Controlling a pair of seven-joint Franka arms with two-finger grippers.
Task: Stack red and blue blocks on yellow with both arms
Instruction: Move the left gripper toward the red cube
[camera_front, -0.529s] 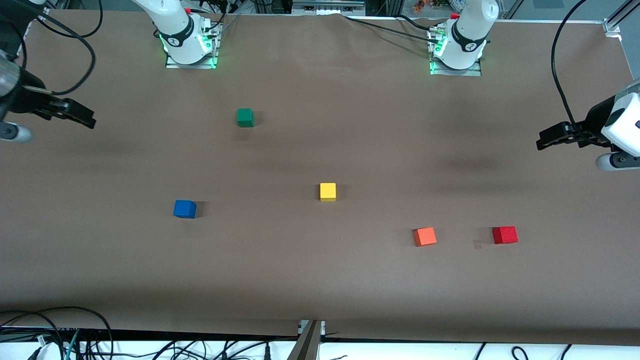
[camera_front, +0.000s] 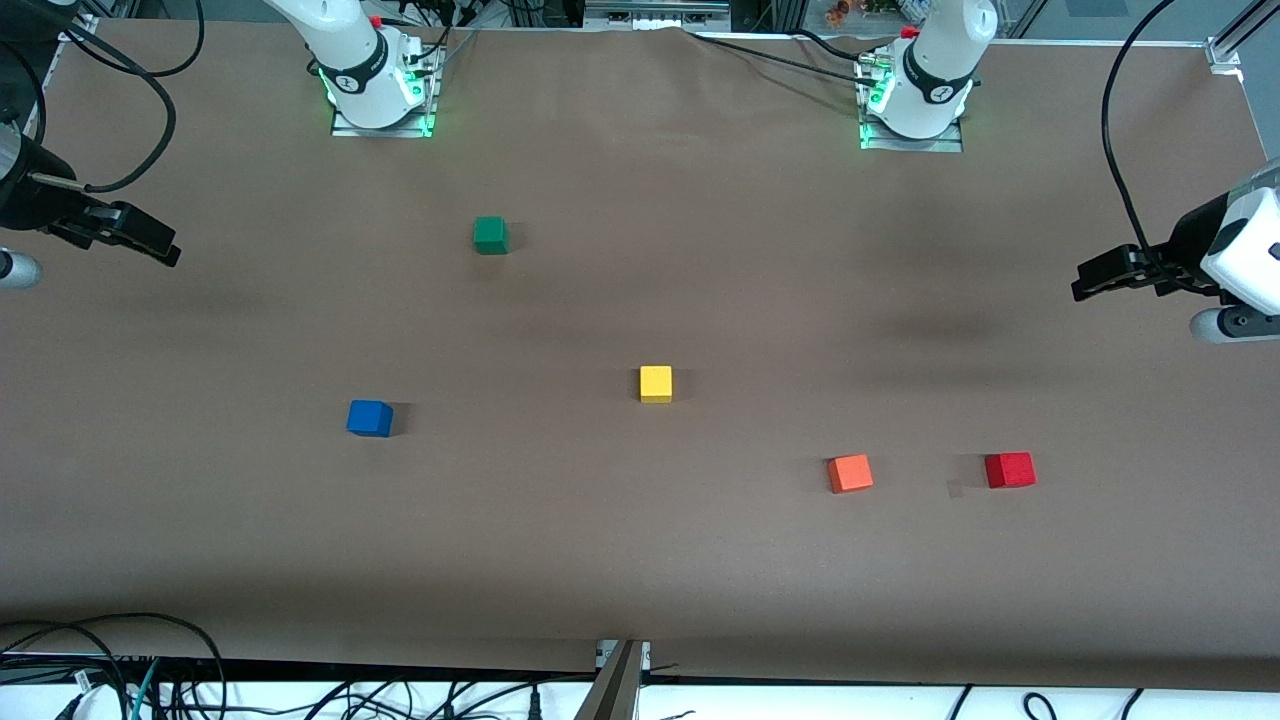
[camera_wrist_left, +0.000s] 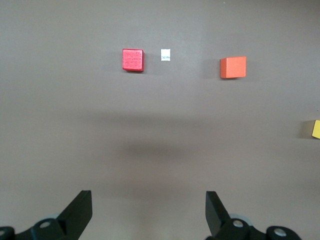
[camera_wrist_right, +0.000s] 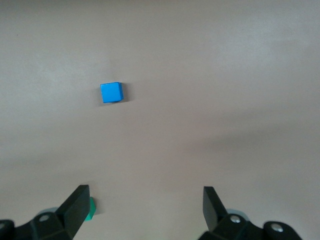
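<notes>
A wide worktop (camera_front: 640, 560) covered in brown paper filled the front view, with cables along its near edge and the two arm bases bolted along its farthest edge. Five cubes were spread well apart on it. The yellow cube (camera_front: 656, 384) sat near the middle. The blue cube (camera_front: 369, 418) lay toward the right arm's end, slightly nearer the front camera than the yellow one. The red cube (camera_front: 1009, 470) lay toward the left arm's end, nearer the camera again, with the orange cube (camera_front: 850, 473) between it and the yellow cube. A green cube (camera_front: 490, 235) stood farther from the camera, toward the right arm's base.

The left end effector (camera_wrist_left: 149, 212) was held high over the left arm's end of the worktop, its fingers spread wide and empty. The right end effector (camera_wrist_right: 145, 210) was held likewise over the right arm's end, wide and empty. Nothing had been stacked.

Several risks were judged to lie ahead. The orange cube, close in hue to the red and beside it, could be picked by mistake. A small white scrap (camera_wrist_left: 166, 55) beside the red cube could be caught in a grasp. Both arms converging on the yellow cube together could collide, and an off-centre release could topple the stack.
</notes>
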